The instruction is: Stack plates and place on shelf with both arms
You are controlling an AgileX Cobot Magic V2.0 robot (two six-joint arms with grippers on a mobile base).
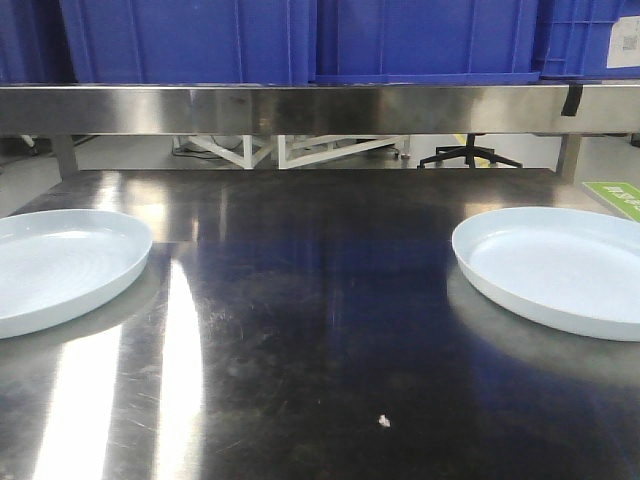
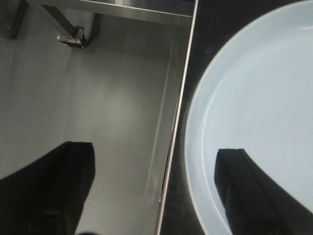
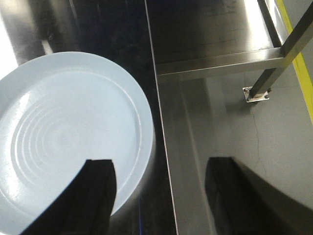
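Your left plate [image 1: 60, 265] at 9 o'clock and right plate [image 1: 560, 270] at 3 o'clock lie flat and well apart on the steel tabletop [image 1: 320, 330] in the front view, beneath a shelf [image 1: 300, 108] loaded with blue crates [image 1: 200, 40]. Your left end effector [image 2: 154, 152] is spread wide, one finger [image 2: 259, 196] over the left plate at 5 o'clock of its wrist view, the other beyond the tabletop's edge above the floor [image 2: 98, 98]. Your right end effector [image 3: 159, 164] is likewise spread, one finger over the right plate at 7 o'clock, its partner off the edge.
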